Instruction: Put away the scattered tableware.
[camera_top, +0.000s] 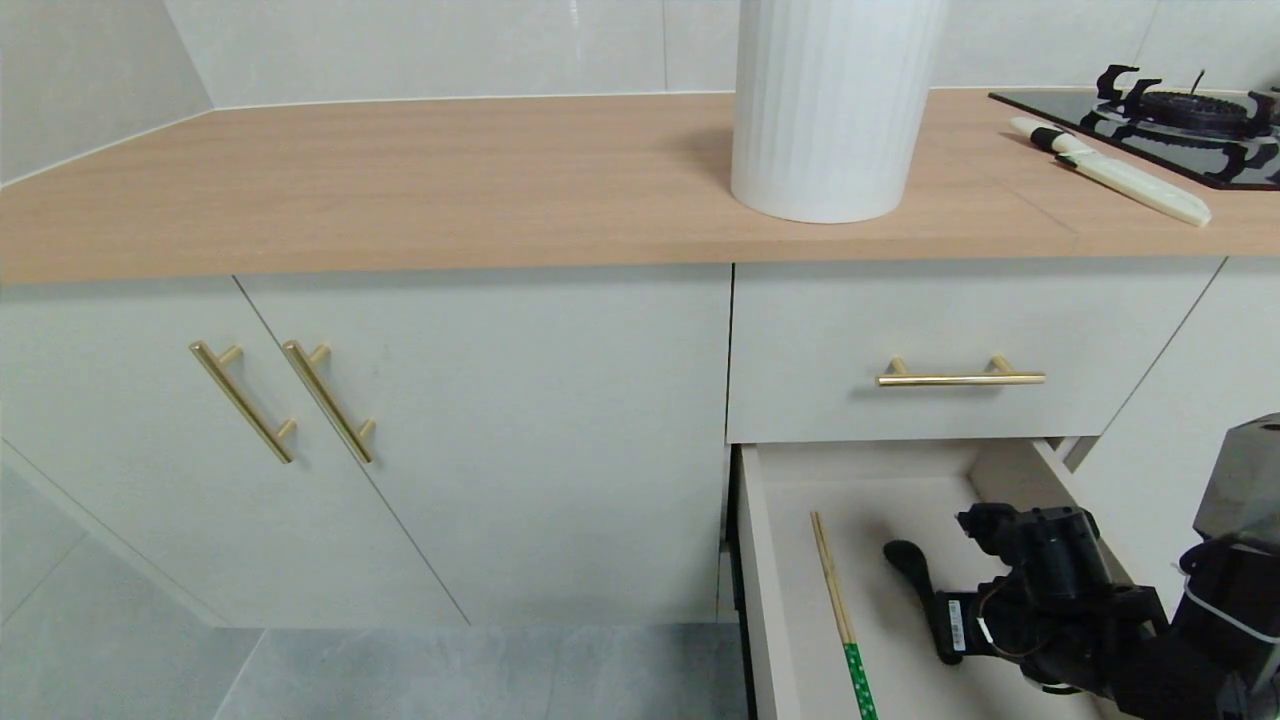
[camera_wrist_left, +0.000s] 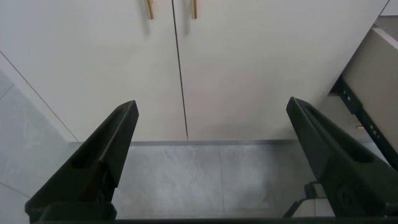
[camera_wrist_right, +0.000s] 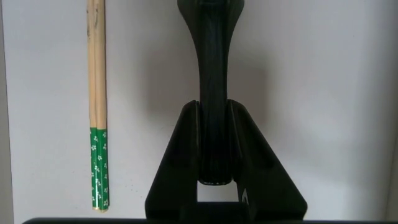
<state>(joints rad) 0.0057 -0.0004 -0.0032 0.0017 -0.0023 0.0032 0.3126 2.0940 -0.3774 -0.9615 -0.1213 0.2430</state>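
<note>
Between the opening fingers of my right gripper (camera_wrist_right: 214, 143) is a black plastic utensil with a long slim handle (camera_wrist_right: 211, 56), lying low inside the pale open drawer (camera_top: 765, 560). A pair of wooden chopsticks with green patterned ends (camera_wrist_right: 97, 93) lies beside it on the drawer floor, not touching it. My left gripper (camera_wrist_left: 211, 109) hangs outside the drawer, fingers spread wide and empty. I judge this the placing step: I am loosening my hold, and next I rise straight. A cream-coloured knife (camera_top: 1120, 175) lies on the counter above the drawer, not yet stowed.
</note>
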